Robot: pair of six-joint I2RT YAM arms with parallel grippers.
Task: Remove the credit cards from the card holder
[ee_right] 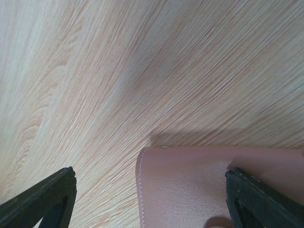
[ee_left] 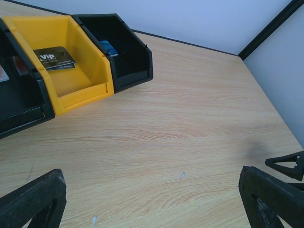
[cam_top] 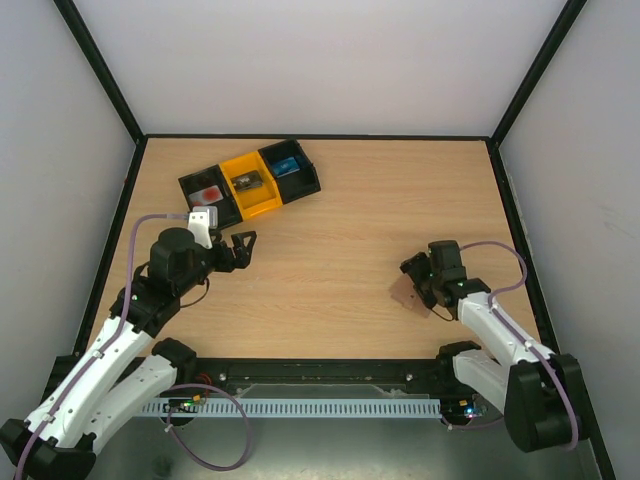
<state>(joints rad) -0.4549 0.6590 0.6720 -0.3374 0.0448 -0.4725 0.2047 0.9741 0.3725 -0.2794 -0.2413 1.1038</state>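
Row of 3 bins (cam_top: 268, 207) sits far-left on the table (cam_top: 360, 220), set at an angle, each w/ a card (ee_left: 54, 58) lying in it. Left bin (cam_top: 186, 186) is nearest the table's left edge, mid bin (ee_left: 80, 95) next, rt bin (ee_left: 135, 71) furthest back. My left gripper (cam_top: 240, 248) hangs just before the row, nr the mid bin. Card holder (ee_right: 190, 185) lies well apart from them, rt side twd the front edge, btwn the fingers of my right gripper (cam_top: 418, 283), partly under one finger (ee_right: 256, 199).
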